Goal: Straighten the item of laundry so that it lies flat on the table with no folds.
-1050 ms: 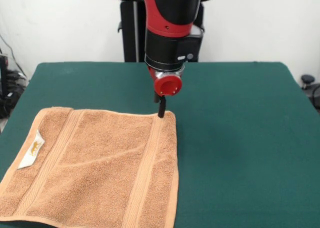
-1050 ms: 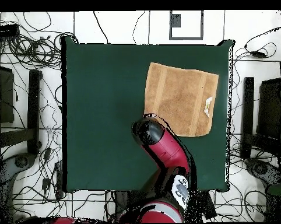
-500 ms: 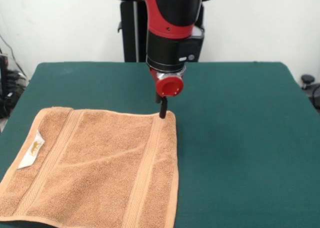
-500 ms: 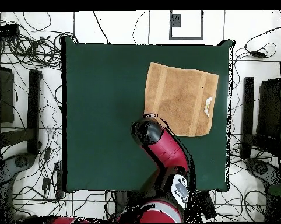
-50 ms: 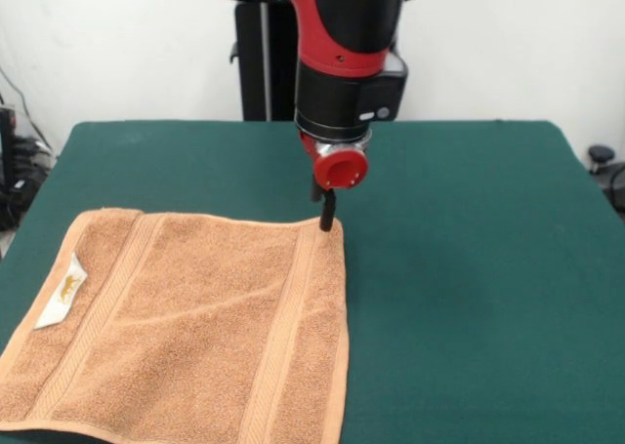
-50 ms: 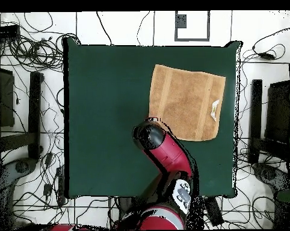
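The item of laundry [image 5: 186,322], a light-brown terry towel with woven border bands and a small white tag [image 5: 62,291], lies spread flat on the front left part of the green table [image 5: 459,268]. From above, the item of laundry [image 6: 186,102] sits near the table's [image 6: 105,114] upper right. My gripper [image 5: 327,215] hangs from the red and black arm at the towel's far right corner, its dark tip right at the corner's edge. Two thin black fingers show, and the arm's head [image 6: 148,135] hides the gripper from above.
Past the table's edges, cables [image 6: 27,48] and stands lie on the white floor all round. The black pedestal [image 5: 264,63] rises behind the far edge.
The arm has shifted slightly to the right in the front view, carrying the gripper tip from just inside the towel's far corner to its edge. The towel has not moved.
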